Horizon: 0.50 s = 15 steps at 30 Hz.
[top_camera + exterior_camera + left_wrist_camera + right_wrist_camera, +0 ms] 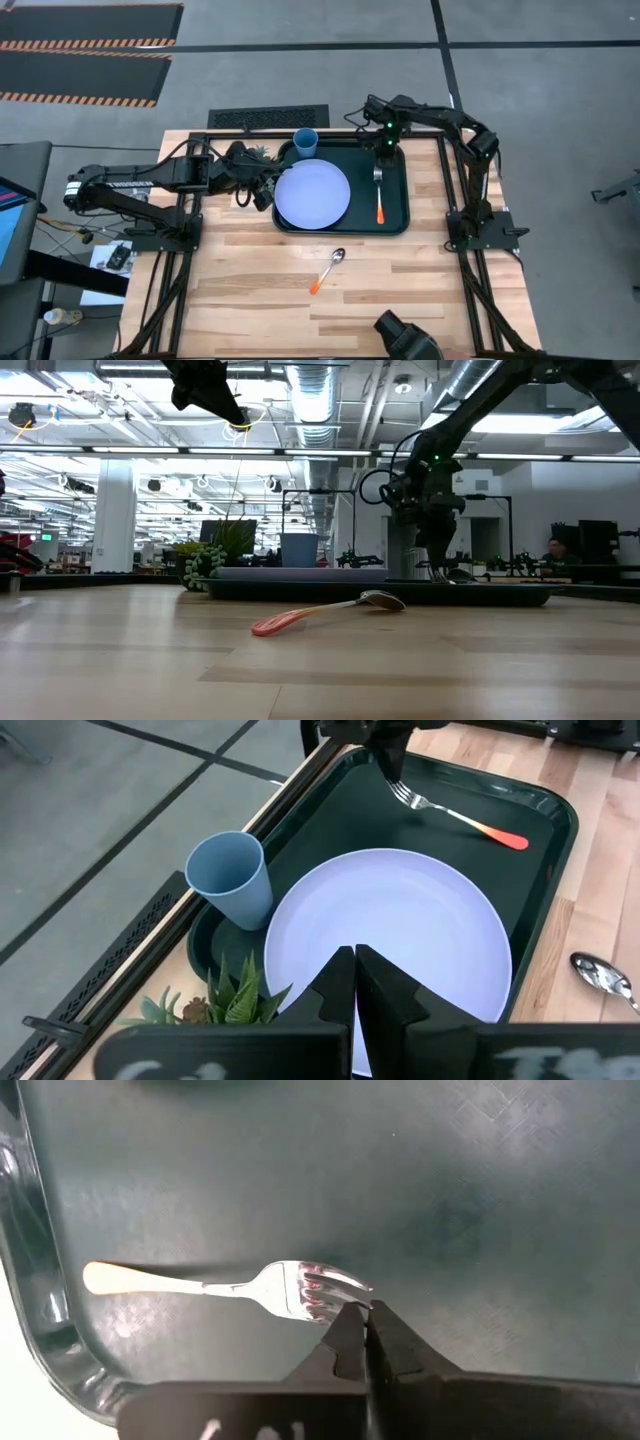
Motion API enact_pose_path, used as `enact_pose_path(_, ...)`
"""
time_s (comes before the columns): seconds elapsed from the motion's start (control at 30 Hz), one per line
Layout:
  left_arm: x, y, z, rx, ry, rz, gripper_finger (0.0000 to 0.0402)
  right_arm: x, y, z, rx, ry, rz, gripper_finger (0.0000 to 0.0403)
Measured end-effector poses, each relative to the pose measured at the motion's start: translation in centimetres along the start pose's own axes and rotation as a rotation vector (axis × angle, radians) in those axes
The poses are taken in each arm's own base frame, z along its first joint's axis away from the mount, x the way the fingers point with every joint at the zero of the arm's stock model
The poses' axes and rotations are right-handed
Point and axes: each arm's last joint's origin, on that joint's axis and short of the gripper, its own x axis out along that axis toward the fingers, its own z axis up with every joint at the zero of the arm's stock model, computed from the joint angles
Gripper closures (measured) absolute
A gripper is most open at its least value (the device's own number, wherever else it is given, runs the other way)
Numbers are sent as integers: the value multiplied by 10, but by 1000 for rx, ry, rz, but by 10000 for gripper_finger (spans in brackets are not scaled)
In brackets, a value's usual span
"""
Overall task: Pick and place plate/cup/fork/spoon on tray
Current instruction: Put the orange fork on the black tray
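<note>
On my wooden tabletop (400,290), the tray (398,226) carries the plate (312,193) on its left half, the cup (305,141) upright at its far left corner, and the fork (380,194) along its right side. The spoon (329,270) lies on bare wood, near the tray's front edge. My right claw (367,1312), fingers together, sits at the fork's tines; my left claw (354,956), also closed, hovers over the plate's left edge.
</note>
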Motion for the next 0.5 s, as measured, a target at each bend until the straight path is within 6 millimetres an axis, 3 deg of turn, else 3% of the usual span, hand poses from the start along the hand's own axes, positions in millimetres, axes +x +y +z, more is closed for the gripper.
enact_pose_path(0.5, 0, 0, 0, 2, 1, 3, 401, 20, -9, 2, 43, 13, 67, 395)
